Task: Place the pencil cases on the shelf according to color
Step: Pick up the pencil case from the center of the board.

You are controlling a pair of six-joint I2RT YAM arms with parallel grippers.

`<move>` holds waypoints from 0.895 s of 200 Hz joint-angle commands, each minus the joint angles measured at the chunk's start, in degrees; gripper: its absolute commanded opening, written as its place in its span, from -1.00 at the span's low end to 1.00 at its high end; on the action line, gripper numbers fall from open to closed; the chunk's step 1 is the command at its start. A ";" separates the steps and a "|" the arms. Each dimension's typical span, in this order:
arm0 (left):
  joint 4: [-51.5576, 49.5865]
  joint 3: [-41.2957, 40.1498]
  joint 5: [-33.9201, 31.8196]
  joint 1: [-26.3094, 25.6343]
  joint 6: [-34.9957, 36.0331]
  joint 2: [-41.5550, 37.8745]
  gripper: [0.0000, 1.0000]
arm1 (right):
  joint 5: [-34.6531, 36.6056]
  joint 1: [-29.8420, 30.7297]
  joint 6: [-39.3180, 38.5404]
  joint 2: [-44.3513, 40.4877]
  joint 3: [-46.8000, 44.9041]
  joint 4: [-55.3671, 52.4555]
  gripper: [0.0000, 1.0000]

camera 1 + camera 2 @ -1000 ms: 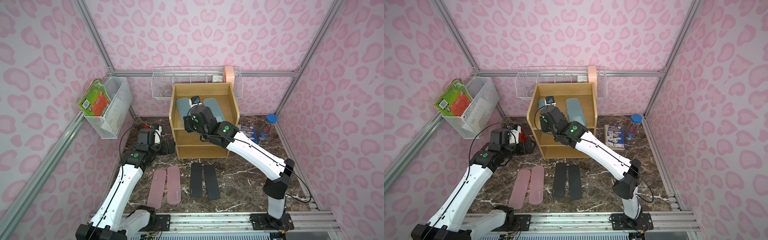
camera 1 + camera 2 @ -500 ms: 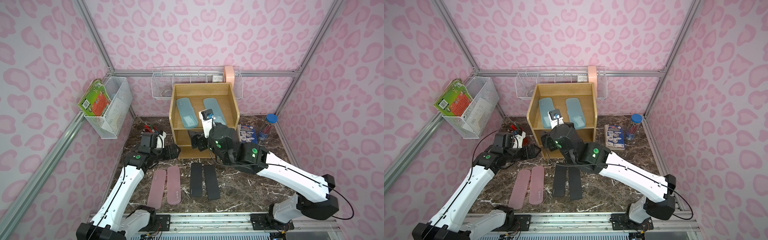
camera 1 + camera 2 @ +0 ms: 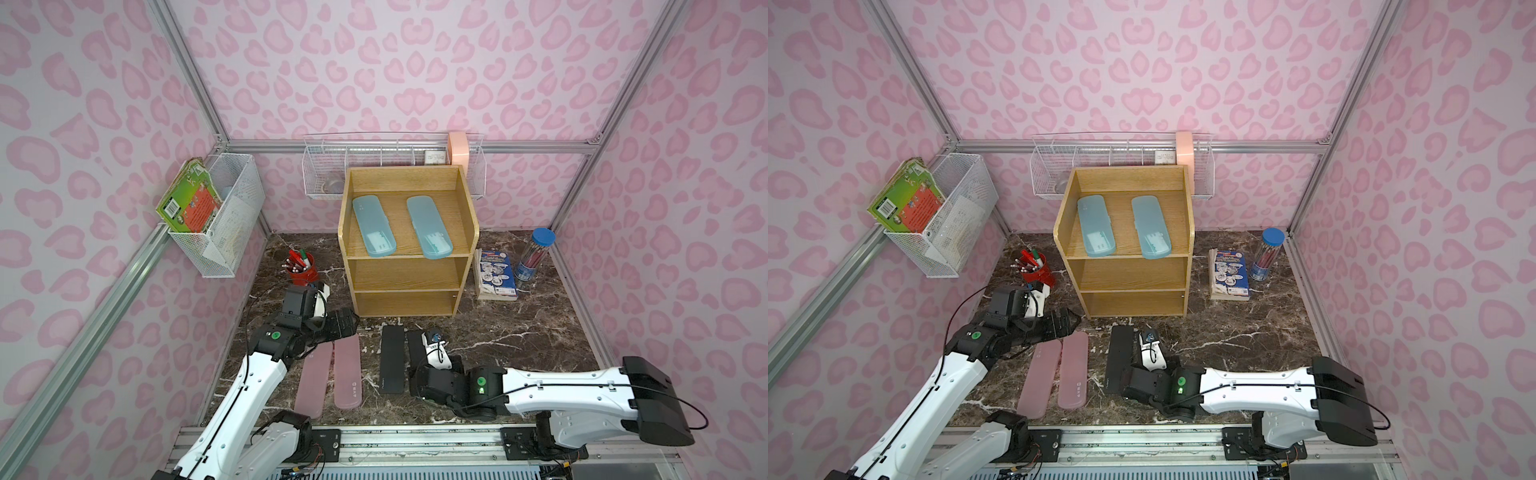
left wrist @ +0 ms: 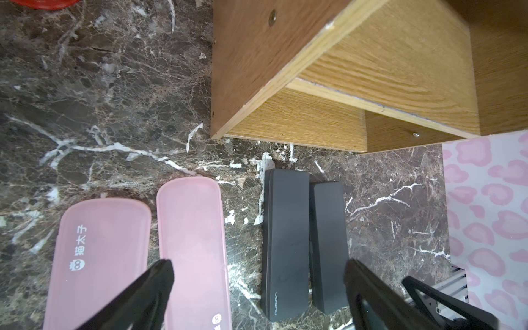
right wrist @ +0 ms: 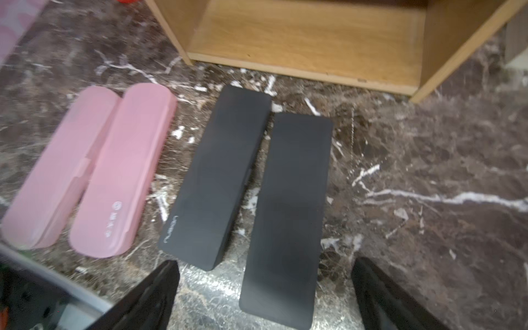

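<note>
Two light-blue pencil cases (image 3: 373,225) (image 3: 429,227) lie side by side on top of the oak shelf (image 3: 405,274). On the marble in front of it lie two pink cases (image 3: 316,382) (image 3: 348,372) and two black cases (image 3: 392,359) (image 3: 413,340). My right gripper (image 5: 264,264) is open, low over the near end of the right black case (image 5: 288,205), straddling it without touching. In both top views its body (image 3: 432,382) hides most of that case. My left gripper (image 4: 258,265) is open and empty above the far ends of the pink cases (image 4: 194,228).
A red pen cup (image 3: 301,270) stands left of the shelf. A booklet (image 3: 496,274) and a blue-lidded pencil tube (image 3: 534,255) are to its right. Wire baskets (image 3: 224,216) (image 3: 390,170) hang on the walls. A metal rail (image 3: 415,440) runs along the front.
My right gripper let go of a blue case on the shelf top, opened, and swung back down to the near end of the black cases. My left gripper shifted slightly toward the pink cases.
</note>
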 commanded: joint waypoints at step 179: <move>-0.95 2.38 -0.68 0.03 1.60 3.33 0.95 | -15.59 -4.17 3.85 12.89 -6.23 7.34 0.60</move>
